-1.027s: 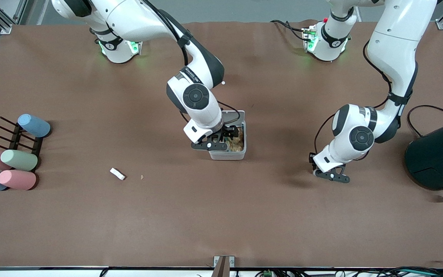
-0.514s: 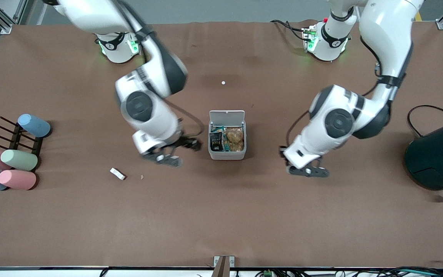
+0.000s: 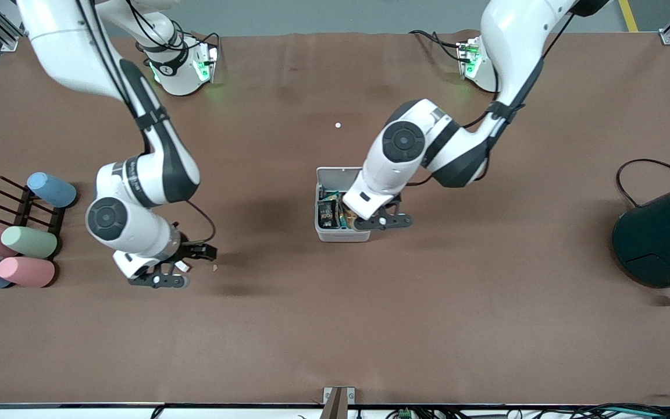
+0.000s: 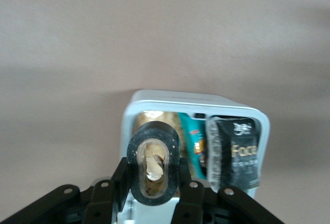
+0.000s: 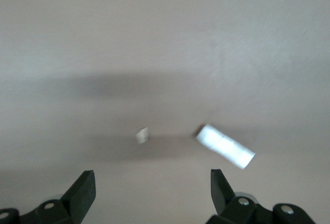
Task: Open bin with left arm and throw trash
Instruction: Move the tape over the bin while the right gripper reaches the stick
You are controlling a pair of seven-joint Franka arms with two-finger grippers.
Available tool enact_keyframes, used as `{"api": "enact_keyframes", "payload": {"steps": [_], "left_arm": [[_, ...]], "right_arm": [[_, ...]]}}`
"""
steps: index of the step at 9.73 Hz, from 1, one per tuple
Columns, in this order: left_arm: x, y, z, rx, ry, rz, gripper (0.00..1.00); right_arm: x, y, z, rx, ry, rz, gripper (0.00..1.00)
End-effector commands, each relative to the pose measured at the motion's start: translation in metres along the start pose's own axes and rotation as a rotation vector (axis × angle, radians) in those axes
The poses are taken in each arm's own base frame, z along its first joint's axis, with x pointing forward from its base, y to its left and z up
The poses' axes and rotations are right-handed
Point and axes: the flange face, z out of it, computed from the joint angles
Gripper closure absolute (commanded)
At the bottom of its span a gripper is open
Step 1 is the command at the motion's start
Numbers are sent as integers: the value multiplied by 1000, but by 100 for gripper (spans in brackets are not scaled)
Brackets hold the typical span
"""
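Observation:
The bin (image 3: 342, 235) stands mid-table with its lid (image 3: 338, 173) up. The black snack packet (image 3: 327, 214) lies inside it and also shows in the left wrist view (image 4: 234, 154). My left gripper (image 3: 377, 222) hangs over the bin's edge toward the left arm's end, shut on the dark ring of tape (image 4: 153, 130); in the left wrist view the gripper (image 4: 153, 170) has the open bin (image 4: 154, 98) just below it. My right gripper (image 3: 160, 279) is open low over the table. The white paper scrap (image 5: 225, 146) lies just ahead of one fingertip of the right gripper (image 5: 152, 177), and peeks out beside it in the front view (image 3: 182, 266).
A tan crumb (image 3: 215, 267) lies beside the scrap. A tiny white dot (image 3: 338, 124) lies farther from the front camera than the bin. A rack with several pastel cups (image 3: 21, 233) is at the right arm's end. A large dark teal container (image 3: 666, 238) is at the left arm's end.
My right gripper left the bin, where the snack packet now lies, and swung to the paper scrap. My left gripper moved from the bare table to over the bin.

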Motion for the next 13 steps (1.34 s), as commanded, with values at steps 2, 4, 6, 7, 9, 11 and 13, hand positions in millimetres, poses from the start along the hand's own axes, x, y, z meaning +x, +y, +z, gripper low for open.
{"api": "enact_keyframes", "payload": {"steps": [2, 4, 6, 7, 9, 11, 13], "left_arm": [[-1, 10, 23, 46, 36, -15, 98], [-4, 13, 28, 49, 30, -13, 95], [1, 9, 25, 48, 35, -19, 78], [5, 4, 24, 49, 36, -18, 61], [6, 4, 21, 47, 41, -19, 1], [14, -5, 11, 49, 50, -37, 0], [42, -40, -23, 66, 70, -52, 0]], "right_arm": [[4, 23, 7, -2, 81, -38, 1], [10, 46, 20, -23, 95, -77, 5], [11, 57, 36, -79, 91, -313, 19], [11, 62, 43, -84, 76, -416, 19], [11, 86, 54, -87, 49, -576, 18], [2, 79, 64, -81, 12, -627, 18], [-15, 72, 82, -63, -37, -637, 17]]}}
